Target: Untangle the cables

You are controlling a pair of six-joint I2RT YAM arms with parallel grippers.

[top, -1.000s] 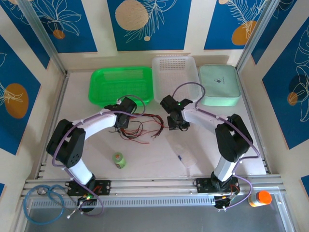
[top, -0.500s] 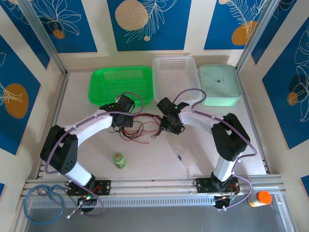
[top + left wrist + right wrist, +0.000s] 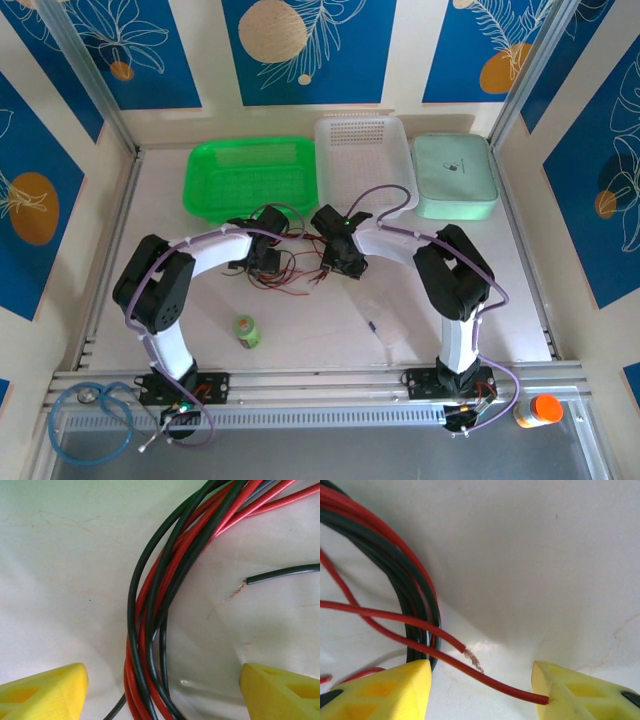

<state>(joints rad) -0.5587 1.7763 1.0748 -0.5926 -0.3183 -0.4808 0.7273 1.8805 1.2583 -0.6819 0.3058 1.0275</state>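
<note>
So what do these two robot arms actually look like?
Both the left arm and right arm have white tubular links, chunky black joints and a lilac cable looping alongside. The left gripper and right gripper each end in two yellow wedge-shaped plastic fingers with moulded hollows.

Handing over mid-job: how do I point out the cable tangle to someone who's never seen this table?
Find the green basket at the back. Just in front of it, between the left gripper and the right gripper, lies the tangle of cables. Thin red and black strands, unlike the thick lilac arm cables.
</note>
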